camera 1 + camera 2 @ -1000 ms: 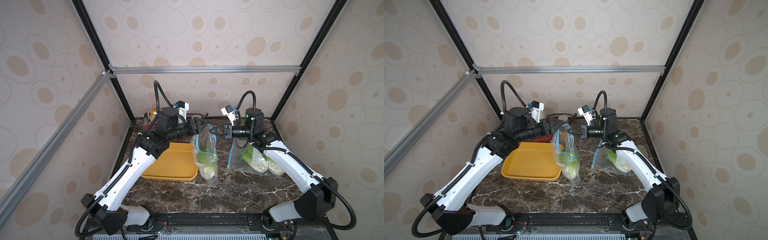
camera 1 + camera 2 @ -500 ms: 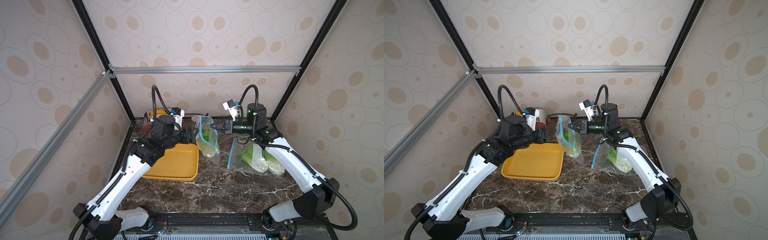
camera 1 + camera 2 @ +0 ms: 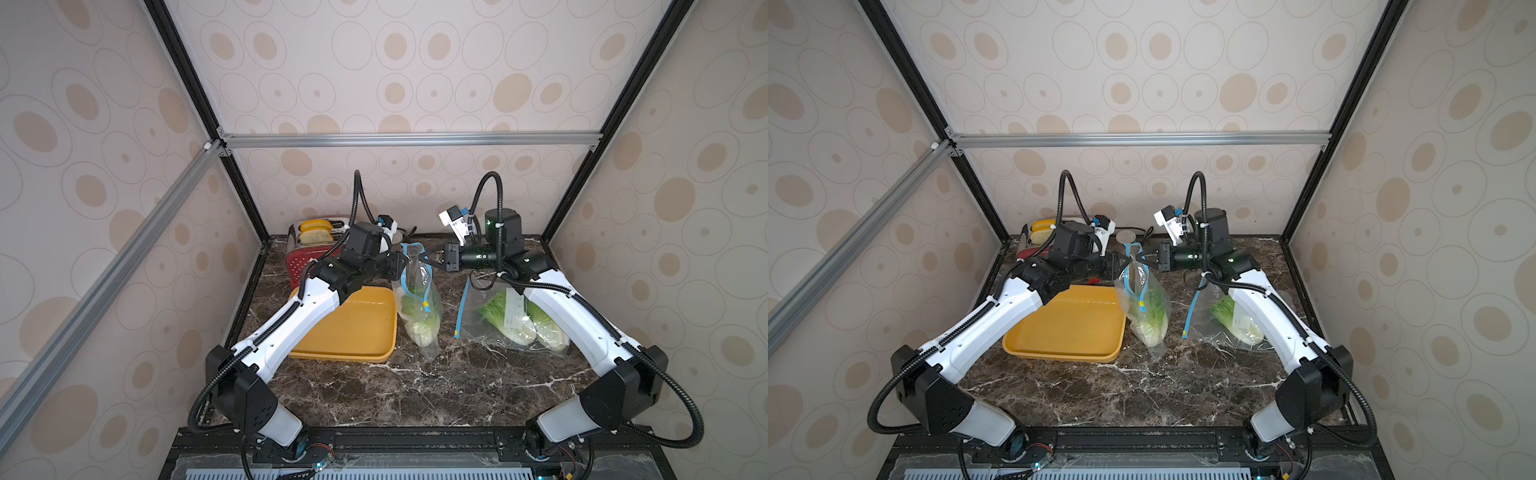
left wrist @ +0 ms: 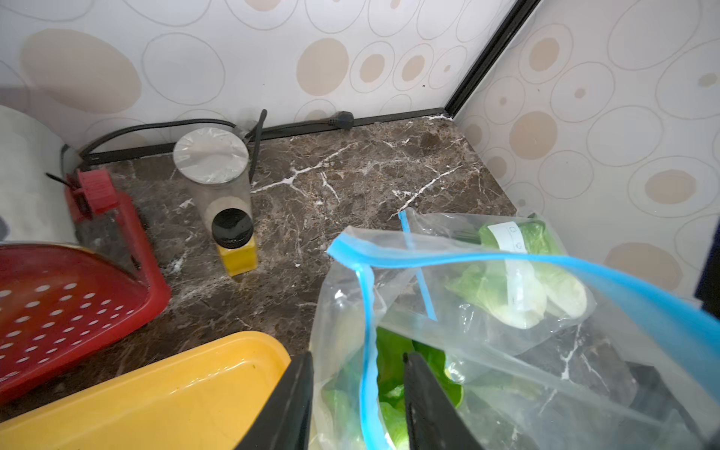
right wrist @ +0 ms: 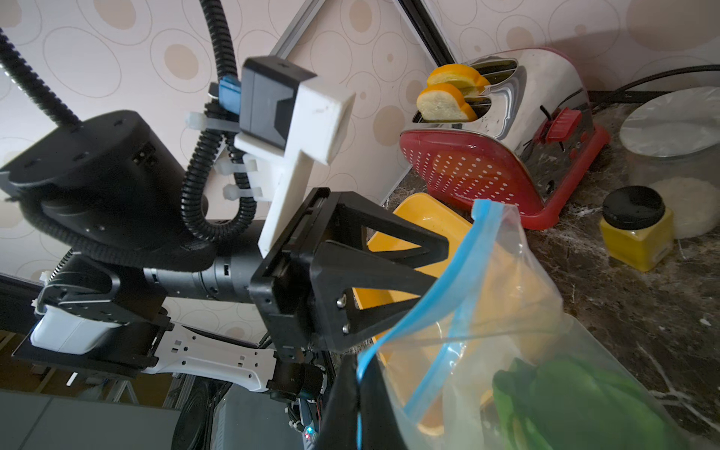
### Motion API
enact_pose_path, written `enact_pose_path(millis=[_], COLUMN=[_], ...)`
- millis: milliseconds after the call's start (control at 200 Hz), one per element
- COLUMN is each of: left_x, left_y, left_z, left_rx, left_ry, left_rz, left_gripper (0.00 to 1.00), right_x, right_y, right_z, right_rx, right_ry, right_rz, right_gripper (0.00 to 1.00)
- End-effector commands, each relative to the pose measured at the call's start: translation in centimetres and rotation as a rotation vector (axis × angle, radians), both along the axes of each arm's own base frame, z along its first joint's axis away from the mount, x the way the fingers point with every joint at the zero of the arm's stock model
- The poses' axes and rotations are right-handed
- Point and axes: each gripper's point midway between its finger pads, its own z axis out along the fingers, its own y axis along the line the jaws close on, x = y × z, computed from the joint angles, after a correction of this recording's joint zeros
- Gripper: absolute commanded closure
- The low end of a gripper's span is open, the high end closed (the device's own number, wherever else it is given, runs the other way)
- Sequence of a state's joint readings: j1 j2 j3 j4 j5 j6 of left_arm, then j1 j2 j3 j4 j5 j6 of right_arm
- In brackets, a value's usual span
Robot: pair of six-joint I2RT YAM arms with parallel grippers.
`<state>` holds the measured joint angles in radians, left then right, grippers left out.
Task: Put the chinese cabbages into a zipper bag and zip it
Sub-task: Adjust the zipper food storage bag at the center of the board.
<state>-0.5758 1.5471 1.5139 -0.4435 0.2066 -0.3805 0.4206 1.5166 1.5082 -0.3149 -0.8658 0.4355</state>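
Reading the table [image 3: 415, 390] as a dial with twelve at the back wall, we see the zipper bag [image 3: 417, 291] hanging near the centre, a little toward twelve. Its lower end hangs free above the marble, and one chinese cabbage [image 3: 420, 328] sits inside, white base down. The right gripper [image 3: 432, 261] reaches in from two o'clock, clamped on the bag's blue rim. The left gripper [image 4: 358, 355] reaches in from ten; its jaws stand apart astride the opposite rim with the zip strip between them, and we cannot tell whether they touch the film. At three o'clock a second bag [image 3: 478, 332] lies flat with two more cabbages [image 3: 509, 320] inside. A yellow tray [image 3: 357, 328] sits at nine, a red toaster [image 3: 297, 259] at eleven.
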Motion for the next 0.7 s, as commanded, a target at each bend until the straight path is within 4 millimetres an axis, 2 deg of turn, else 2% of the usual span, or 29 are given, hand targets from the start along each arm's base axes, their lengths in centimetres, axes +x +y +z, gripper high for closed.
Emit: enact_pose_path(millis=[0, 215, 350, 521, 621, 691], left_x=[-0.1, 1.0, 1.5, 1.3, 1.1, 0.9], left_y=[-2.1, -1.7, -2.1, -2.0, -2.3, -2.9], left_z=[2.2, -0.3, -0.4, 2.0, 3.5, 5.3], left_rx=[-0.05, 0.019, 0.011, -0.002, -0.022, -0.056], left_ry=[-0.048, -0.015, -0.003, -0.01, -0.007, -0.009], left_rz=[-0.08, -0.034, -0.028, -0.025, -0.038, -0.063], left_gripper=[0.65, 0.71, 0.81, 0.98, 1.0, 1.0], right_x=[-0.7, -0.6, -0.6, -0.1, 0.0, 0.2], right_y=[-0.4, -0.6, -0.8, -2.5, -3.5, -4.5], right_z=[1.3, 1.6, 1.3, -0.1, -0.5, -0.9], right_rx=[0.001, 0.001, -0.012, -0.101, -0.151, -0.203], right_ry=[-0.071, -0.081, -0.082, -0.058, -0.059, -0.046], right_rz=[0.002, -0.003, -0.012, -0.116, -0.171, -0.225], right_gripper=[1.0, 1.0, 1.0, 1.0, 1.0, 1.0])
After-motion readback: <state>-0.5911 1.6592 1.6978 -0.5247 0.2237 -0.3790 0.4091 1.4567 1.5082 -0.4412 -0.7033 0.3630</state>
